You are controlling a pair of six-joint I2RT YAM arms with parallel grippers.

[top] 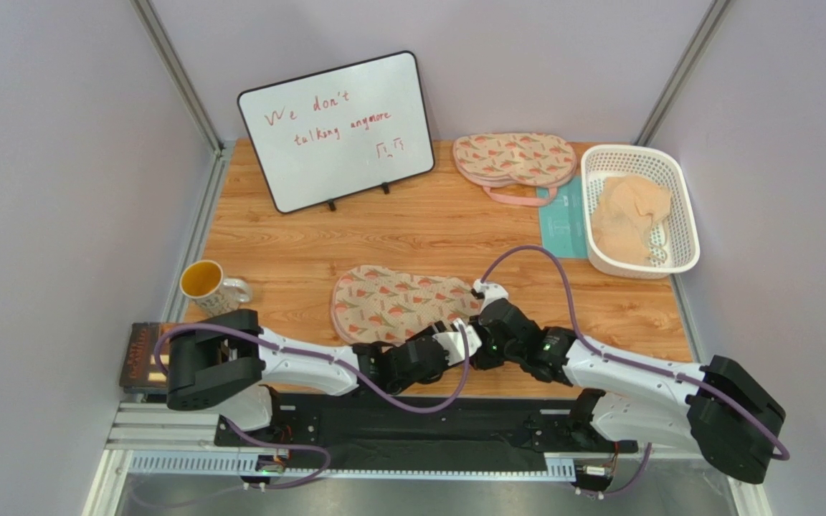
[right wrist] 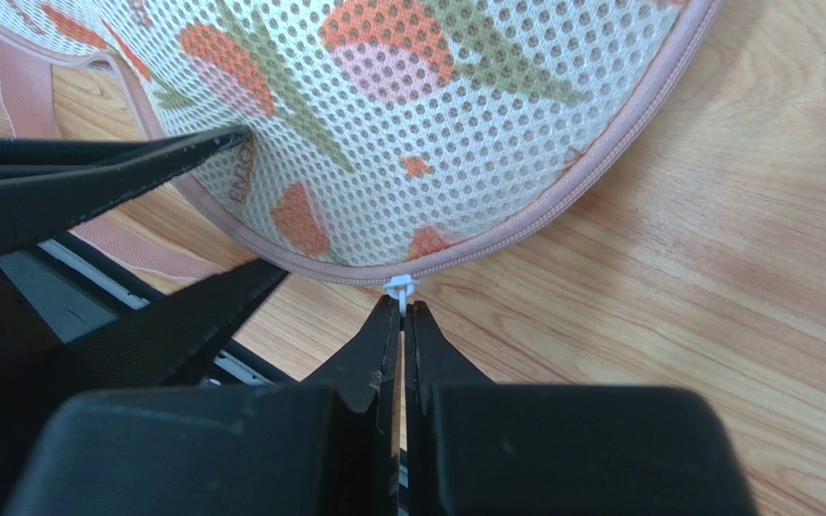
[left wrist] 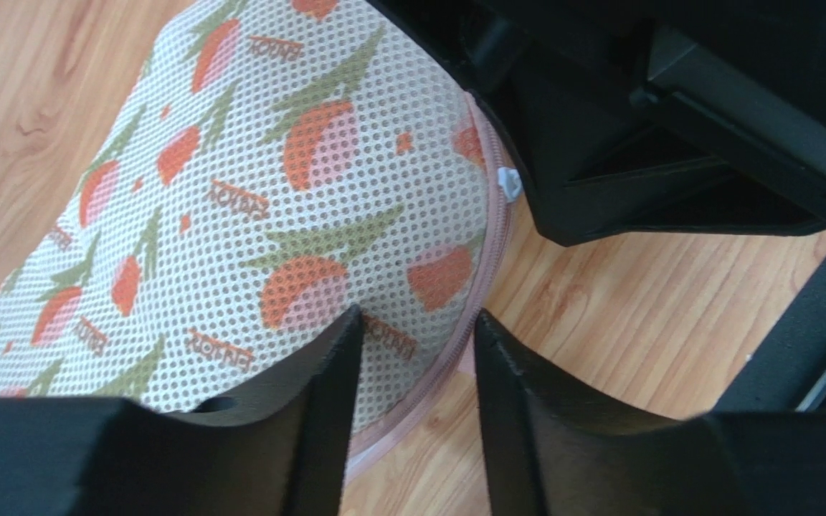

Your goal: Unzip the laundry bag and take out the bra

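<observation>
The laundry bag (top: 401,304) lies flat on the wooden table just in front of both arms, cream mesh with an orange and green print (left wrist: 277,194) and pink trim. My right gripper (right wrist: 402,312) is shut on the bag's small white zipper pull (right wrist: 399,288) at the bag's rim. My left gripper (left wrist: 415,323) straddles the pink zipper edge right beside it. One of its fingers (left wrist: 331,355) rests over the mesh and the other stands over bare wood, with a gap between them. The bra is in the white basket at the back right.
At the back right lies a second printed pouch (top: 514,159). Beside it stands a white basket (top: 687,194) holding the pale peach bra (top: 627,220). A whiteboard (top: 337,129) stands at the back and a yellow mug (top: 207,285) at the left. The bag's pink strap (right wrist: 127,242) trails under the left fingers.
</observation>
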